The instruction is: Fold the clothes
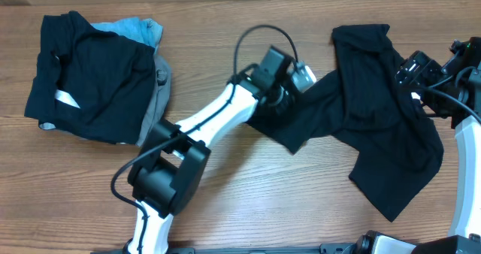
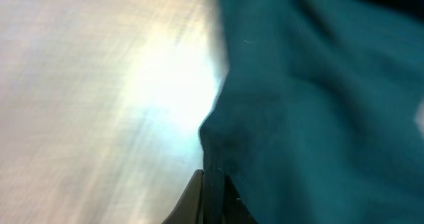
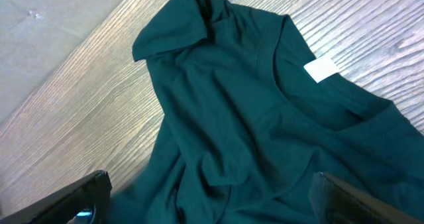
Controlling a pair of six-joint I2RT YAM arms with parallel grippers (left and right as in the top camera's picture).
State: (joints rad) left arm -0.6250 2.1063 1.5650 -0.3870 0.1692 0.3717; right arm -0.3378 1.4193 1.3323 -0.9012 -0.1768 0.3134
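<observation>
Pinching T-shirt (image 1: 376,111) edge: left claw (image 2: 207,184) clamped; right claw (image 3: 209,184) spread apart over white tag (image 3: 320,69).

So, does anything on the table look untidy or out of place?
Yes. The black T-shirt lies crumpled and twisted on the right part of the table, not spread flat. The pile of clothes on the left looks folded.

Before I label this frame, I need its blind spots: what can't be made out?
Left tool: left wrist view blurred, shirt crowds it; open or shut unclear.
Tag: print too small, right wrist view.
Grey garment: mostly under the black garment, overhead.
</observation>
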